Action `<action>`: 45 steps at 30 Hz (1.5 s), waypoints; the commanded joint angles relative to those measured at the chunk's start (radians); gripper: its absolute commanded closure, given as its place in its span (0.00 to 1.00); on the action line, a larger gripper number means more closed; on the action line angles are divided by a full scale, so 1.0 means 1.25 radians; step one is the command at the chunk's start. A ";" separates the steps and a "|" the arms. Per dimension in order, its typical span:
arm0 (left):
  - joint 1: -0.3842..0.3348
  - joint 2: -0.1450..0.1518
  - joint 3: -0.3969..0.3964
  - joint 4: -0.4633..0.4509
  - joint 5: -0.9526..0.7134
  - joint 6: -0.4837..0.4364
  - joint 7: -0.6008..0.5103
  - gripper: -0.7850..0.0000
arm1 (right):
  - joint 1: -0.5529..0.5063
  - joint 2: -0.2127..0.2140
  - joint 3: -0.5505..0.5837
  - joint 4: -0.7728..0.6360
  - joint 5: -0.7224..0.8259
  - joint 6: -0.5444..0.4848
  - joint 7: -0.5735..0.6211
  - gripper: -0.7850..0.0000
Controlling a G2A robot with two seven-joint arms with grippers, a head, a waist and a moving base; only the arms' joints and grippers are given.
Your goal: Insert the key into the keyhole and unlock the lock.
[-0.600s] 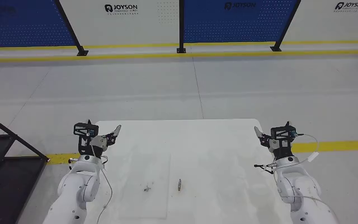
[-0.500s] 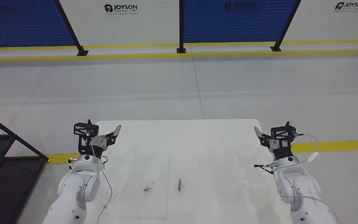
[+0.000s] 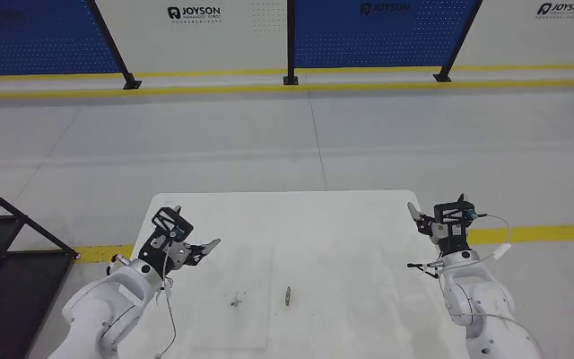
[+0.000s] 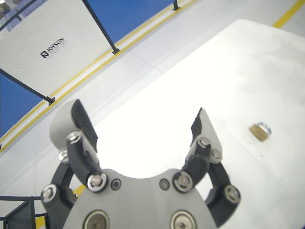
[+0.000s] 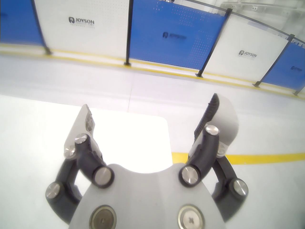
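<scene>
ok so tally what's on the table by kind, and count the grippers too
lock: 1
key: 1
grippers: 2, the left gripper and the right gripper, both open
total: 4

From the left hand (image 3: 204,252), fingers spread above the table (image 3: 359,260), an open stretch of surface leads to the key (image 3: 236,302) and the padlock (image 3: 287,295). These lie apart, each with room around it for fingers.
</scene>
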State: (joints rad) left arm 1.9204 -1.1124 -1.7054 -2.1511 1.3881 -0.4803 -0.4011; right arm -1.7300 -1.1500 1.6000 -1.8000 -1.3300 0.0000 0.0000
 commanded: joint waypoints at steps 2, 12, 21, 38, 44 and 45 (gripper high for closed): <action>0.059 0.000 0.028 -0.050 0.016 -0.005 -0.096 0.00 | 0.000 0.000 0.000 0.000 0.000 0.000 0.000 0.00; 0.122 -0.008 0.165 -0.102 0.071 0.100 -0.310 0.00 | 0.000 0.000 0.000 0.000 0.000 0.000 0.000 0.00; 0.122 -0.008 0.165 -0.102 0.071 0.100 -0.310 0.00 | 0.000 0.000 0.000 0.000 0.000 0.000 0.000 0.00; 0.069 -0.030 0.379 -0.002 0.191 0.315 -0.422 0.24 | 0.000 0.000 0.000 0.000 0.000 0.000 0.000 0.00; 0.020 -0.042 0.429 0.056 0.203 0.384 -0.453 0.28 | 0.000 0.000 0.000 0.000 0.000 0.000 0.000 0.00; 0.011 -0.044 0.433 0.066 0.193 0.392 -0.455 0.29 | 0.000 0.000 0.000 0.000 0.000 0.000 0.000 0.00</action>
State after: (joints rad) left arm 1.9451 -1.1644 -1.1708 -2.0829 1.6429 -0.0019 -0.9677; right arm -1.7300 -1.1500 1.6000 -1.8000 -1.3300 0.0000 0.0000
